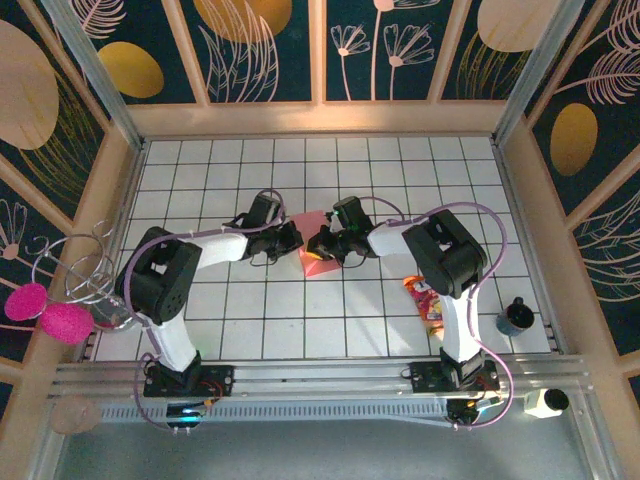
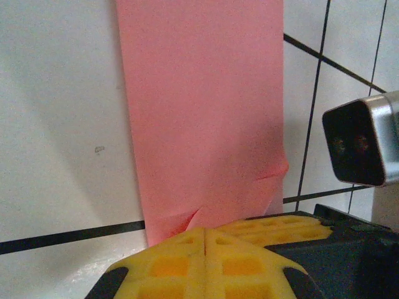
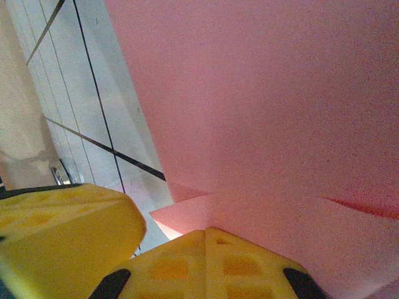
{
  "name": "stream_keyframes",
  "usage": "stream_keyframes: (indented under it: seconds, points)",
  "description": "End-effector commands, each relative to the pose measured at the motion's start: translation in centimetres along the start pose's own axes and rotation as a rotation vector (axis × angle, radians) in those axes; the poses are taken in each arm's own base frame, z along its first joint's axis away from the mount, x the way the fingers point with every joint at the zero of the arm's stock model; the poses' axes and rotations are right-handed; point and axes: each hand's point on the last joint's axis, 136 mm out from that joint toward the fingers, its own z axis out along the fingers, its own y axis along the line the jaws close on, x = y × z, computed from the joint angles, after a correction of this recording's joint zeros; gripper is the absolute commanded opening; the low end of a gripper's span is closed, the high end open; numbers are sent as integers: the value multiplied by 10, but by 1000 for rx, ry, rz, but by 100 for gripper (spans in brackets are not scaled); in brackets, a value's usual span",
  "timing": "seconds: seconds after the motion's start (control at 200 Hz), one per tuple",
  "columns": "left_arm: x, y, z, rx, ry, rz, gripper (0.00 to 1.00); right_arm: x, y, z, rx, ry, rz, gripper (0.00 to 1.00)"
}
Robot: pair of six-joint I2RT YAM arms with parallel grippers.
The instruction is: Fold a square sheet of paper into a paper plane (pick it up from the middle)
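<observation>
Top external: left gripper point(image 1: 291, 240) and right gripper point(image 1: 322, 244) both pinch the square sheet of paper point(image 1: 310, 222) lying between them, equally near.

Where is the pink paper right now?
Top view: the pink paper is at the middle of the table, pinched between the left tool and right tool.

Square sheet of paper point(image 1: 309, 222): seen from above, your left gripper point(image 1: 293, 240) and right gripper point(image 1: 322, 243) cover its middle; at both wrists it runs off the top edge. Snack packet point(image 1: 430, 300): part-hidden by right arm point(image 1: 445, 255).
</observation>
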Motion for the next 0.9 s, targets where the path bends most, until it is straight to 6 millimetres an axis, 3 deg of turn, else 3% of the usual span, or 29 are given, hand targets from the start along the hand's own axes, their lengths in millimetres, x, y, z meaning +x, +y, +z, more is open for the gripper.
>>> stream_keyframes:
  seconds: [0.0, 0.47, 0.566, 0.756, 0.896]
  points:
    - [9, 5, 7, -24, 41, 7, 0, 5, -31, 6, 92, 25, 55, 0]
    - [14, 27, 14, -128, 54, 18, 0, 7, -30, 5, 83, 24, 55, 0]
    - [15, 36, 16, -165, 57, 14, 0, 5, -22, 2, 62, 21, 39, 0]
    - [19, 52, 17, -233, 64, 18, 0, -9, 21, -22, -37, -39, -57, 0]
    - [21, 57, 18, -247, 73, 29, 0, -18, 17, -35, 7, -93, -121, 0]
